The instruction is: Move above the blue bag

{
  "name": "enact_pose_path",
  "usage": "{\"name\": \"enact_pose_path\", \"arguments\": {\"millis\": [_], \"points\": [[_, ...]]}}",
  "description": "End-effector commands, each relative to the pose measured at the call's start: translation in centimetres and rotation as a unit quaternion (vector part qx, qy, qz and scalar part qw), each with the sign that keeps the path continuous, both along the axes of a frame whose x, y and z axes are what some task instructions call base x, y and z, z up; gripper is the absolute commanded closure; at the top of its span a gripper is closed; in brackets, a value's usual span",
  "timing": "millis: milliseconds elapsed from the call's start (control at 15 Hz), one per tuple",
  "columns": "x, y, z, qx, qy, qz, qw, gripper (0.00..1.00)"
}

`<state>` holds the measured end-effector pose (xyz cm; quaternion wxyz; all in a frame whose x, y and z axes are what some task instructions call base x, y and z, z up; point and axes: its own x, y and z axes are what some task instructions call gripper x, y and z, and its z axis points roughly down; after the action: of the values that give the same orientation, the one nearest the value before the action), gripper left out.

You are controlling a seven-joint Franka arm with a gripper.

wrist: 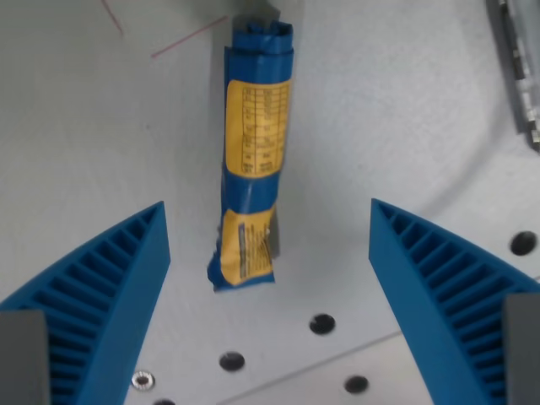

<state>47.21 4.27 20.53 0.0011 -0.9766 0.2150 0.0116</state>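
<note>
My fingers [268,278] are wide open, holding nothing. The bag [256,152] looks light, soft and crinkly, probably slippery; I'd pinch mid-roll.

The bag [253,160] lies lengthwise on the table [380,110], between the spread hand [268,245] fingers.

Pale tabletop [380,118] with dark holes [321,323]

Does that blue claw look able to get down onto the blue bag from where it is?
Probably yes. The gripper is open, its fingers spread to either side of the blue bag, and nothing is held between them. The bag stretches up and away across the table.
</note>
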Motion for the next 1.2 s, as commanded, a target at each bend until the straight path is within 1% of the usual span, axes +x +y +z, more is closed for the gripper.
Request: {"name": "enact_pose_path", "arguments": {"millis": [67, 333, 600, 867, 1200], "points": [[-0.4, 0.5, -1.3, -0.014, -0.046, -0.058, 0.9972, 0.0], [-0.3, 0.7, -2.9, -0.017, -0.046, -0.062, 0.9968, 0.0], [-0.4, 0.9, -4.0, -0.02, -0.047, -0.062, 0.9967, 0.0], [-0.5, 1.0, -4.6, -0.022, -0.049, -0.059, 0.9968, 0.0], [-0.6, 1.1, -5.0, -0.023, -0.05, -0.054, 0.997, 0.0]]}}
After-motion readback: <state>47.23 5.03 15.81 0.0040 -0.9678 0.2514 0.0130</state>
